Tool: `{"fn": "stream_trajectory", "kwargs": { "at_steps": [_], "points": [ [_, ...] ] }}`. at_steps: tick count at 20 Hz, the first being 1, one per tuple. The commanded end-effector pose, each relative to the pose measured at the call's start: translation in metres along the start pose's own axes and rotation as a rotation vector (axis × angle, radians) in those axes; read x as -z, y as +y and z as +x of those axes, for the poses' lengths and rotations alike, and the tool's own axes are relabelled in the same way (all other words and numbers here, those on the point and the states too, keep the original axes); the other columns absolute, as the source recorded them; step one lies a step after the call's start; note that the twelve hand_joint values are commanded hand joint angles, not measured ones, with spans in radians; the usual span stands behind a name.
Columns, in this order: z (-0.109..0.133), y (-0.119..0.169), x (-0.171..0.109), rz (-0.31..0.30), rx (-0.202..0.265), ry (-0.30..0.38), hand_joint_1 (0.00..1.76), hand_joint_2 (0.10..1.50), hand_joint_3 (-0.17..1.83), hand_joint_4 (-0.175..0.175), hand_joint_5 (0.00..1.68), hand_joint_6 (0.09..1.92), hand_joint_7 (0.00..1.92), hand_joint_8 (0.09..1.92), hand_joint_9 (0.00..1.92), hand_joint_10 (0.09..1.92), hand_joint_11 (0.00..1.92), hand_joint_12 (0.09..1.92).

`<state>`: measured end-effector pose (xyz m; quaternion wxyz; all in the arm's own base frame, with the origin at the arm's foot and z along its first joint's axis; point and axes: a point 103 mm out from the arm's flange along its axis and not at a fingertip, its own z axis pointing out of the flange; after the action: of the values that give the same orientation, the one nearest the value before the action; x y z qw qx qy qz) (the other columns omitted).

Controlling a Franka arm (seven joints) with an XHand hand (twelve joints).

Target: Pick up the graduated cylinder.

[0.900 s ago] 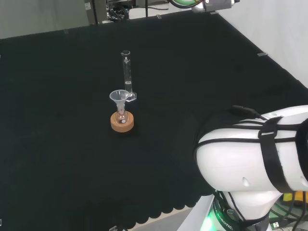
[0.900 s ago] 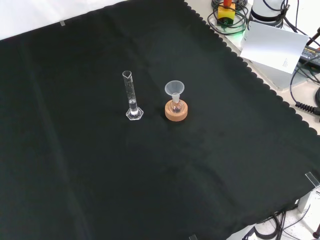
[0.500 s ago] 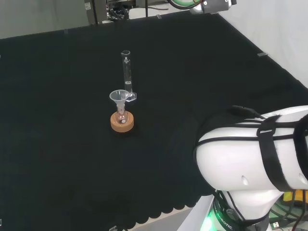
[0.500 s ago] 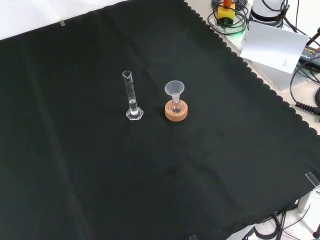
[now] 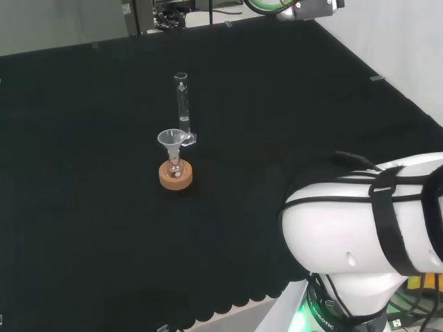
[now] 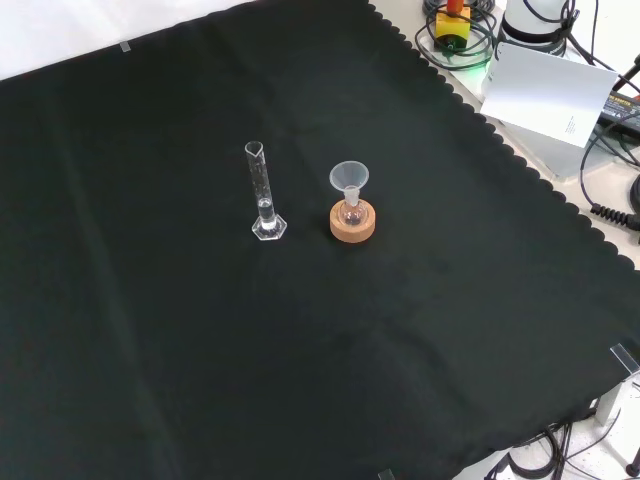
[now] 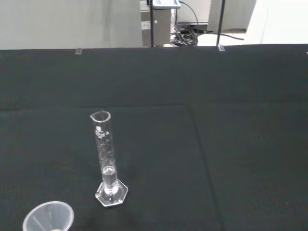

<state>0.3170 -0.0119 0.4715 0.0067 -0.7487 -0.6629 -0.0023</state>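
A slim clear graduated cylinder (image 5: pixel 182 104) stands upright on its hexagonal foot on the black cloth, with a little clear liquid at its bottom. In the front view the cylinder (image 6: pixel 262 190) stands left of a small flask. The wrist view looks at the cylinder (image 7: pixel 106 159) from some way off.
A small flask with a clear funnel (image 5: pixel 170 140) in its neck sits on a cork ring (image 5: pixel 175 176) beside the cylinder; funnel (image 6: pixel 349 179), cork ring (image 6: pixel 353 224) and funnel rim (image 7: pixel 48 217) also show. The arm's white link (image 5: pixel 367 221) stands at the head view's right. Cables and paper (image 6: pixel 545 90) lie off the cloth.
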Motion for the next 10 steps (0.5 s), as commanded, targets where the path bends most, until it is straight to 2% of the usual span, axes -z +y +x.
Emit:
{"fn": "stream_trajectory", "kwargs": {
  "at_steps": [1,5,7,10],
  "points": [
    [-0.024,0.022,-0.032,0.023,-0.042,0.020,0.00,1.36,0.07,-0.001,0.26,0.09,0.02,0.55,0.51,0.09,0.09,1.35],
    [-0.033,0.044,-0.058,0.035,-0.028,0.034,0.00,1.36,0.07,-0.004,0.27,0.09,0.04,0.54,0.52,0.09,0.09,1.35],
    [-0.038,0.060,-0.072,0.026,-0.022,0.072,0.00,1.36,0.07,-0.005,0.27,0.09,0.05,0.54,0.52,0.09,0.09,1.35],
    [-0.043,0.090,-0.093,0.019,0.010,0.099,0.01,1.35,0.07,-0.010,0.28,0.09,0.07,0.55,0.54,0.09,0.10,1.35]
  ]
}}
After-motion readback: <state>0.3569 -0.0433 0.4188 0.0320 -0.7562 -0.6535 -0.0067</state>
